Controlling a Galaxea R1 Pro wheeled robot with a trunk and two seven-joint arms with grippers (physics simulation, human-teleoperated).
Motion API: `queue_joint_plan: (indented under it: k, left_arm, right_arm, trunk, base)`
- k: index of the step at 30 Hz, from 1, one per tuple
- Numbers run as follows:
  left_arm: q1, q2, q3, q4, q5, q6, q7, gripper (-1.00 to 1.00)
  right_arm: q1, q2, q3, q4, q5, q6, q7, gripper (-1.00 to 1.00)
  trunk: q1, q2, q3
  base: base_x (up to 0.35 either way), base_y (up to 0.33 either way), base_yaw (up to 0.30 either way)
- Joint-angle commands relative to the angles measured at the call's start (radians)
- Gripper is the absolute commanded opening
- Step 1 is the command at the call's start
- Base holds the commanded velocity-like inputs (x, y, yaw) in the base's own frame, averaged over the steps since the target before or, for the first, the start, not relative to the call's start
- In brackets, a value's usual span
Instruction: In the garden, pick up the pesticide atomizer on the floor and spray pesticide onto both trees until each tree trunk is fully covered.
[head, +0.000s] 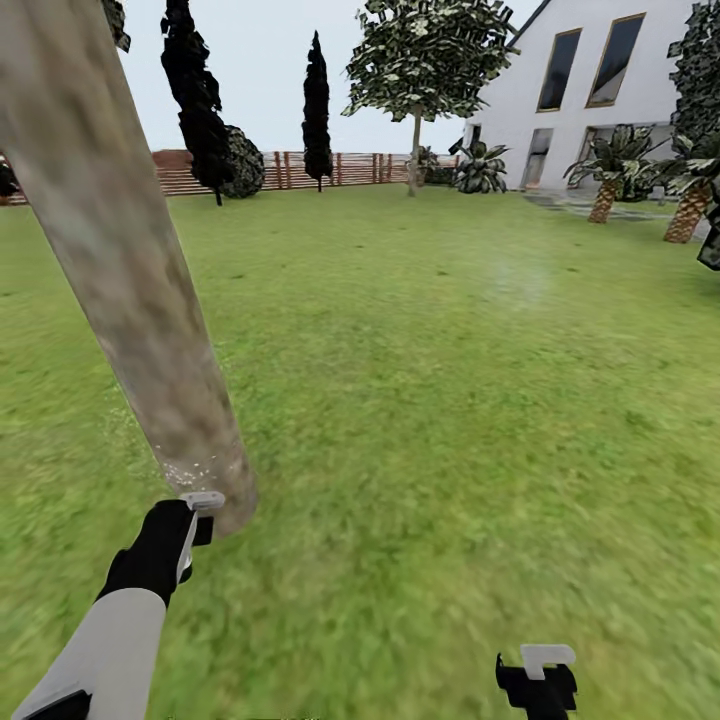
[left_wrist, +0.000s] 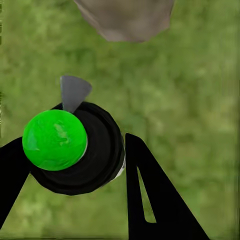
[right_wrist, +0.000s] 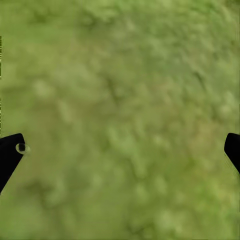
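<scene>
Pesticide atomizer (left_wrist: 75, 150): a black round-bodied sprayer with a bright green cap and a small grey nozzle tab, seen from above in the left wrist view. It sits between the two black fingers of the left claw, off the grass.
Left claw (head: 198, 520): closed around the atomizer, at the end of a white and black arm. It sits just beside the foot of the tree trunk, with the grey nozzle pointing toward the trunk.
Tree trunk (head: 120, 270): a thick, smooth, pale grey-brown mottled column, leaning across the head view. Fine white specks dot its base, close to the claw. Higher up the bark looks bare of specks.
Right claw (head: 537, 680): well apart from the trunk, low over the lawn. Its fingers are spread wide and hold nothing.
Lawn (head: 450, 400): wide green grass stretching away from the trunk.
Fence (head: 300, 170): brown slatted wood, far beyond the trunk.
Second tree (head: 425, 60): leafy, standing far from the near trunk, in front of the fence.
Step in hand: spraying the near trunk, judged from the specks at its base.
Next move: likely raise the nozzle along the trunk to cover the bare bark, then travel to the second tree.
</scene>
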Motion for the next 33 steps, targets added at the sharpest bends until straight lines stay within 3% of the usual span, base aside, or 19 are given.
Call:
queue_joint_plan:
  k: [1, 5, 9, 10, 12, 13, 16, 17, 19, 22, 24, 27, 29, 30, 33]
  left_arm:
    - [-0.001, -0.001, 0.005, -0.002, 0.002, 0.004, 0.001, -1.00]
    - [-0.009, 0.008, 0.004, -0.004, 0.002, 0.007, -0.006, -1.00]
    - [-0.049, -0.007, 0.006, -0.002, 0.009, 0.015, -0.007, -1.00]
    - [-0.061, -0.009, 0.006, 0.000, 0.018, 0.015, -0.007, -1.00]
    - [-0.093, -0.012, -0.001, 0.001, 0.080, 0.030, -0.007, -1.00]
    - [-0.107, -0.012, -0.004, 0.000, 0.094, 0.055, -0.007, -1.00]
    - [-0.127, 0.003, -0.008, -0.001, 0.099, 0.106, -0.005, -1.00]
    - [-0.129, 0.023, -0.010, -0.002, 0.097, 0.117, -0.005, -1.00]
    - [-0.128, 0.030, -0.031, -0.001, 0.097, 0.120, -0.008, -1.00]
    - [-0.131, 0.021, -0.112, -0.001, 0.101, 0.121, -0.010, -1.00]
    - [-0.133, 0.022, -0.123, -0.001, 0.103, 0.123, -0.010, -1.00]
    - [-0.128, 0.043, -0.121, 0.000, 0.102, 0.125, -0.013, -1.00]
    - [-0.122, 0.095, -0.119, 0.008, 0.104, 0.126, -0.019, -1.00]
    - [-0.124, 0.109, -0.121, 0.010, 0.105, 0.132, -0.021, -1.00]
    - [-0.133, 0.117, -0.130, -0.001, 0.099, 0.216, -0.096, -1.00]
  right_arm:
    - [0.000, 0.000, -0.007, 0.000, 0.011, -0.003, -0.004, 1.00]
    - [0.000, 0.000, -0.007, 0.000, 0.011, -0.003, -0.005, 1.00]
    - [0.000, 0.000, -0.007, 0.000, 0.011, -0.003, -0.004, 1.00]
    - [0.000, 0.000, -0.007, 0.000, 0.011, -0.003, -0.003, 1.00]
    - [0.000, 0.000, -0.007, 0.000, 0.011, -0.003, -0.003, 1.00]
    - [0.000, 0.000, -0.007, 0.000, 0.011, -0.003, -0.003, 1.00]
    - [0.000, 0.000, -0.007, -0.001, 0.011, -0.003, -0.003, 1.00]
    - [0.000, 0.000, -0.007, -0.001, 0.011, -0.003, -0.003, 1.00]
    - [0.000, -0.001, -0.007, -0.001, 0.011, -0.003, -0.003, 1.00]
    - [0.000, -0.001, -0.007, -0.001, 0.011, -0.003, -0.004, 1.00]
    - [0.000, -0.001, -0.007, -0.001, 0.011, -0.003, -0.004, 1.00]
    - [0.000, -0.001, -0.007, -0.001, 0.011, -0.003, -0.004, 1.00]
    - [0.000, -0.001, -0.007, -0.001, 0.011, -0.003, -0.004, 1.00]
    - [0.000, -0.001, -0.007, -0.001, 0.011, -0.003, -0.004, 1.00]
    - [0.000, -0.001, -0.007, -0.001, 0.011, -0.003, -0.005, 1.00]
  trunk:
    - [0.000, 0.000, -0.001]
    - [0.000, 0.000, -0.001]
    - [0.000, 0.000, -0.001]
    - [0.000, 0.000, -0.001]
    - [0.000, 0.000, -0.001]
    - [0.000, 0.000, -0.001]
    - [0.000, 0.000, -0.001]
    - [0.000, 0.000, -0.001]
    - [0.000, 0.000, -0.001]
    - [0.000, 0.000, -0.001]
    - [0.000, 0.000, -0.001]
    - [0.000, 0.000, -0.001]
    - [0.000, 0.000, -0.001]
    - [0.000, 0.000, -0.001]
    - [0.000, 0.000, -0.001]
  base:
    - [0.004, -0.089, 0.276]
    - [0.001, -0.013, 0.277]
    - [0.000, -0.001, 0.277]
    - [0.000, 0.000, 0.277]
    - [0.000, 0.000, 0.275]
    - [0.000, 0.000, 0.186]
    - [0.000, 0.000, 0.056]
    - [0.000, 0.000, 0.007]
    - [0.000, 0.000, 0.001]
    - [0.000, 0.000, 0.000]
    - [0.000, 0.000, 0.000]
    - [0.000, 0.000, 0.000]
    - [0.000, 0.000, 0.000]
    - [0.000, 0.000, 0.000]
    - [0.000, 0.000, 0.000]
